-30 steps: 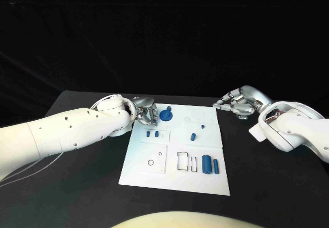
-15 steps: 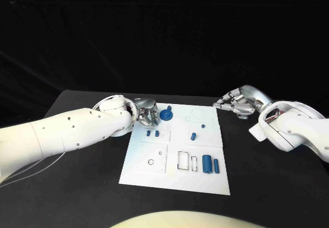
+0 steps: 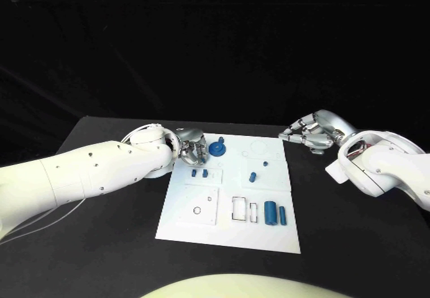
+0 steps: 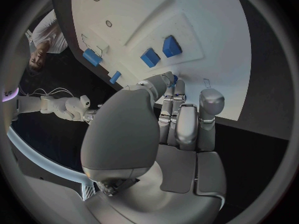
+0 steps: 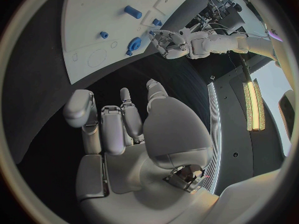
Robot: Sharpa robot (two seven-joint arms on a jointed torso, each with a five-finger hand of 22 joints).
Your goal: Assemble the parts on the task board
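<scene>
The white task board [image 3: 269, 236] lies mid-table. At its far left stands a round blue part [image 3: 218, 149], also in the right wrist view [image 5: 134, 45]. My left hand [image 3: 190, 149] sits right beside it, fingers drawn together toward it. A speck of blue [image 4: 175, 77] shows between thumb tip and a fingertip; whether it is held is unclear. Two small blue blocks [image 3: 200, 173] lie just nearer on the board [image 4: 150, 57]. My right hand [image 3: 309, 138] hovers off the board's far right corner, fingers loosely apart, holding nothing.
A small blue peg [image 3: 265, 164] and a short blue piece [image 3: 253, 177] sit mid-board. Two blue cylinders [image 3: 275, 214] lie beside rectangular slots [image 3: 239, 210] near the front. A round hole [image 3: 197, 212] is at front left. Bare black table [image 3: 107, 248] surrounds the board.
</scene>
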